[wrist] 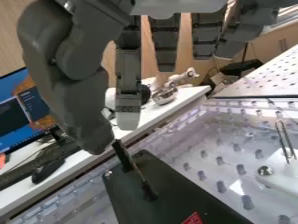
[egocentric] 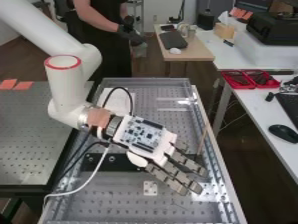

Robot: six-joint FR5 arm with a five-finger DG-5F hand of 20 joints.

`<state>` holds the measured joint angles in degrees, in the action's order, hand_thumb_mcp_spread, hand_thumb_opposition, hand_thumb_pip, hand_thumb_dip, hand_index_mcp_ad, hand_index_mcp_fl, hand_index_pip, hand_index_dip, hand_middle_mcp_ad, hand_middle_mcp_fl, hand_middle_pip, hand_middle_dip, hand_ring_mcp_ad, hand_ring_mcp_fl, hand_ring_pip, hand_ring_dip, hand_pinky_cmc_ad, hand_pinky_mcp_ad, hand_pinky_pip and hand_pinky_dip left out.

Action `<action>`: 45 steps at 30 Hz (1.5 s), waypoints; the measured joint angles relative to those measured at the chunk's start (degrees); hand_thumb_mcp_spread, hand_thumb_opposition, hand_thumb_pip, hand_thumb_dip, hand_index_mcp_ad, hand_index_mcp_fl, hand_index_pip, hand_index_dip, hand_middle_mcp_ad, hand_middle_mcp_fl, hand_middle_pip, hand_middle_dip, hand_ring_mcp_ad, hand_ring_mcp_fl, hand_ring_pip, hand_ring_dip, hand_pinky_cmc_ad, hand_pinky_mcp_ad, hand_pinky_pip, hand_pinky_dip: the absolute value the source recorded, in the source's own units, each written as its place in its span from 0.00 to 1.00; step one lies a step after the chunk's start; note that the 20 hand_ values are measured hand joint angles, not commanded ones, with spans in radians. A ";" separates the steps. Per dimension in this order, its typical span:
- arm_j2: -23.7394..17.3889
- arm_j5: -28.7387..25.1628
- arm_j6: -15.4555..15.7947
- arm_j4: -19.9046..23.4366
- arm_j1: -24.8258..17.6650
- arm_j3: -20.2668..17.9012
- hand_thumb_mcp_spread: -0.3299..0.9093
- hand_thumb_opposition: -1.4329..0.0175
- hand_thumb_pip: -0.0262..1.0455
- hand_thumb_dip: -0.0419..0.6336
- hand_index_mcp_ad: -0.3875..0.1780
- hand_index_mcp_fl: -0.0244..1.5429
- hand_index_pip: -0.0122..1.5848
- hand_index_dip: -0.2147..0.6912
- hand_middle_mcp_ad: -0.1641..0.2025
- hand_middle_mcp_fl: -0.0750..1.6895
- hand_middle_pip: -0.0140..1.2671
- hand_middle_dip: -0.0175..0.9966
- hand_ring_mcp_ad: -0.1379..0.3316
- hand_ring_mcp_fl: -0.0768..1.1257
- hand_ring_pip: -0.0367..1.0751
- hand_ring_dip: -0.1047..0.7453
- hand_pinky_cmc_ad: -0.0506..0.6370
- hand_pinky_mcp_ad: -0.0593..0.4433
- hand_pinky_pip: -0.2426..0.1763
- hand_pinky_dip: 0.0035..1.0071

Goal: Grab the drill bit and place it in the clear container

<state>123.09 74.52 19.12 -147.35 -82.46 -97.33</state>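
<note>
Released, its fingers nearly straight, the hand point(egocentric: 145, 135) hangs over the perforated desk point(egocentric: 110, 202). Just off the thumb's tip, the drill bit point(wrist: 125, 157) slants above or against a dark plate point(wrist: 163, 187); contact is unclear. Farther off, red trays point(egocentric: 243, 86) sit on a white desk point(egocentric: 256, 112).

Ok so our headcount: one robot arm point(egocentric: 63, 87), one hand point(egocentric: 185, 178), one drill bit point(wrist: 139, 173), one black plate point(wrist: 174, 192). Two orange slips point(egocentric: 22, 85) on the left perforated table's far edge, two red trays point(egocentric: 238, 80) by the white desk's left edge, one keyboard point(egocentric: 287, 106), plus two computer mice point(egocentric: 283, 133), one black, one white lol.
</note>
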 joint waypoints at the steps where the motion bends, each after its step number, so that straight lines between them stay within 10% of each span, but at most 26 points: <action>1: 0.18 0.16 -0.08 -0.09 0.11 0.18 0.59 0.36 0.60 0.48 0.61 0.21 0.86 0.35 0.79 0.10 0.12 0.13 0.79 0.08 0.09 0.11 0.32 0.47 0.33 0.17; 45: 3.52 2.00 -6.24 1.19 1.27 1.71 0.61 0.35 0.58 0.48 0.59 0.25 0.86 0.35 0.79 0.11 0.12 0.14 0.79 0.08 0.10 0.11 0.32 0.46 0.36 0.17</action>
<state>126.60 76.52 12.88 -146.16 -81.19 -95.61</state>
